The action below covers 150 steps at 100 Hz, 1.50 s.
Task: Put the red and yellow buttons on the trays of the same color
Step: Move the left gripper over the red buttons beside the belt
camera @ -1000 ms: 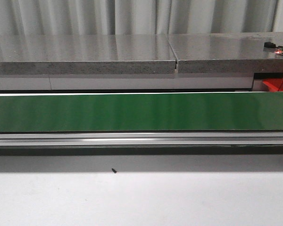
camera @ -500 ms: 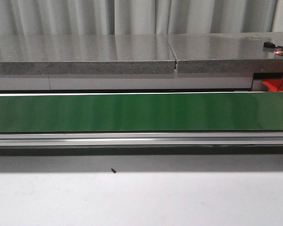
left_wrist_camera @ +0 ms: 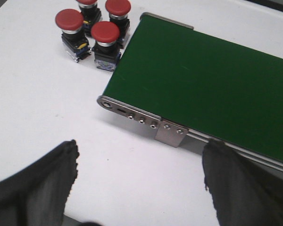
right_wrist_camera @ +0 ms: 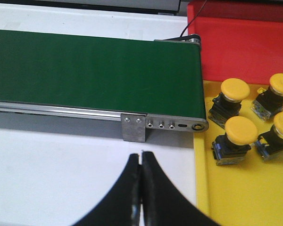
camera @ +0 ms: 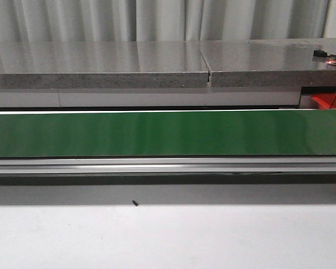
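My left gripper point(left_wrist_camera: 139, 183) stands with its fingers point(left_wrist_camera: 42, 181) spread wide and nothing between them, hovering over the bare white table point(left_wrist_camera: 37, 108); the end of the green conveyor belt point(left_wrist_camera: 207, 80) lies just ahead of it; the red buttons point(left_wrist_camera: 105, 44) stand beyond that belt end and off to one side, on the table, four in a tight cluster and upright on their black bodies (the farthest is cut by the frame edge). I judge these to be the left arm's work; the reach runs forward and diagonally past the belt's corner, and a top-down grasp on a cap looks suitable.

My right gripper point(right_wrist_camera: 141, 188) has its fingers pressed together, holding nothing; the other belt end point(right_wrist_camera: 179, 125) lies ahead of it; the yellow tray point(right_wrist_camera: 226, 188) sits just beside that end, with four yellow buttons point(right_wrist_camera: 239, 139) already in it; the red tray point(right_wrist_camera: 240, 47) lies farther on, touching the yellow one.

No button shows on the belt in the front view; the red tray is well apart from the red cluster, so the belt appears to be the link between them.
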Available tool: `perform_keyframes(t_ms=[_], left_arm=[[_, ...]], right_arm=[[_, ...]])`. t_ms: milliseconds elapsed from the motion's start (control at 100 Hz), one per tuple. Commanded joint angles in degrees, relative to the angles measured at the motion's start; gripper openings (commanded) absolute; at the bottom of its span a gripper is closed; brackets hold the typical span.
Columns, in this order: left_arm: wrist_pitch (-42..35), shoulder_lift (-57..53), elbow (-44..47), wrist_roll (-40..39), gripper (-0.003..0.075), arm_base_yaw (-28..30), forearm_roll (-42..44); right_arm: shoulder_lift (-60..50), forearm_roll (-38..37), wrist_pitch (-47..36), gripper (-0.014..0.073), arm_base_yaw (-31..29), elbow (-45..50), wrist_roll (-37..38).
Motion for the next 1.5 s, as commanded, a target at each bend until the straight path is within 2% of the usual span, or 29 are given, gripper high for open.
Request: perform_keyframes(t_ms=[0, 240, 670, 1140, 1490], left_arm=[[-1.5, 3.8, -5.2, 0.0, 0.0555, 1.4, 1.4], [6.0, 18.9, -17.3, 0.0, 0.0554, 5.1, 1.0], [12.3, 43.3, -32.7, -0.3, 0.0554, 5.3, -1.5], [14.8, 58.6, -47.0, -8.0, 0.0554, 8.0, -3.4], [13.5, 63.7, -50.4, -11.5, 0.0545, 8.0, -6.7]], right_arm=[[0.5, -0.2, -4.2, -0.0067, 0.0, -1.4, -0.5], [0.5, -0.2, -4.2, -0.0067, 0.0, -1.4, -0.5], [0.5, -0.2, -4.2, -0.0067, 0.0, -1.4, -0.5], [0.5, -0.2, -4.2, -0.0067, 0.0, -1.1, -0.5], [0.5, -0.2, -4.2, -0.0067, 0.0, -1.1, -0.5]])
